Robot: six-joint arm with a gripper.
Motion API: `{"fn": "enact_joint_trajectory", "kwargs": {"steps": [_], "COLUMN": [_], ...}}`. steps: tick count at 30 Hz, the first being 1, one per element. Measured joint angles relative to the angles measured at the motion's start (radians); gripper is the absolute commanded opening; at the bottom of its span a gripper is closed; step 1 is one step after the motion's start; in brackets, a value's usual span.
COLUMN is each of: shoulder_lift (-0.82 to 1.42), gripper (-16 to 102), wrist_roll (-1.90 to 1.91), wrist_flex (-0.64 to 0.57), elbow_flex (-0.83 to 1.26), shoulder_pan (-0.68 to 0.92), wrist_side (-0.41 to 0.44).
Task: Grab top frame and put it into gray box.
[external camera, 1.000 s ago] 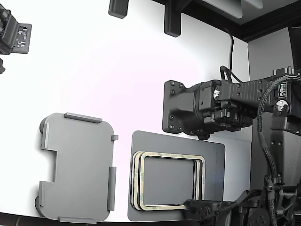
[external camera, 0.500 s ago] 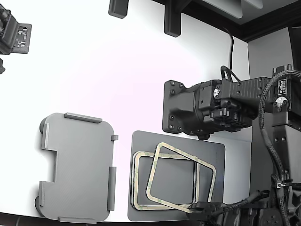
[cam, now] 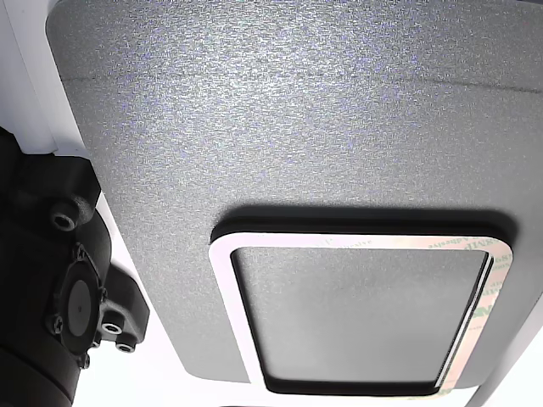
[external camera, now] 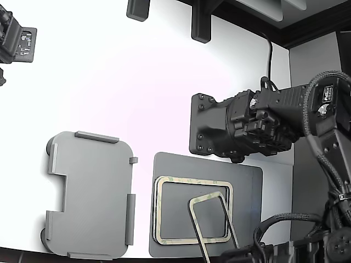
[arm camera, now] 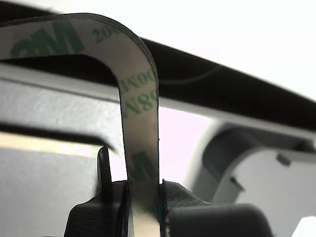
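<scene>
Over the mat's (external camera: 249,181) near edge, the tool (arm camera: 144,200) is closed on the top frame (external camera: 211,224), lifted and tilted above the stack (external camera: 160,211). Grab seems done; the box (external camera: 90,194), at the tabletop's (external camera: 137,82) near edge, holds no frame yet.

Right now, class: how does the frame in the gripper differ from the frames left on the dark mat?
The lifted frame stands tilted, nearly edge-on, pinched by the gripper; the stacked frames lie flat on the dark mat, untouched. Both are tan, rounded-cornered, open-centred, with green print.
</scene>
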Motion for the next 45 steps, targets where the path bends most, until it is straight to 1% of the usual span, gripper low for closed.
{"fn": "enact_joint_trajectory", "kwargs": {"steps": [2,6,11,14,16,19,25,30,34,39,45], "shoulder_lift": [0.021,0.064,0.138,0.161,0.158,0.130,0.126,0.101,0.067,0.037,0.005], "gripper": [-11,-12,-13,-13,-13,-13,-13,-13,-13,-13,-13], "wrist_roll": [0.192,0.489,0.762,0.894,0.960,1.045,1.413,1.805,2.089,2.365,2.548], "wrist_flex": [0.000,0.002,0.002,0.002,0.002,0.002,0.002,0.002,0.002,0.002,0.002], "elbow_flex": [-0.018,-0.009,0.041,0.048,0.037,-0.003,-0.008,-0.009,-0.009,0.031,0.072], "shoulder_pan": [-0.028,-0.117,-0.209,-0.273,-0.324,-0.405,-0.500,-0.549,-0.565,-0.624,-0.689], "wrist_side": [0.026,0.000,0.089,0.097,0.081,0.035,0.063,0.026,0.028,-0.040,-0.126]}}
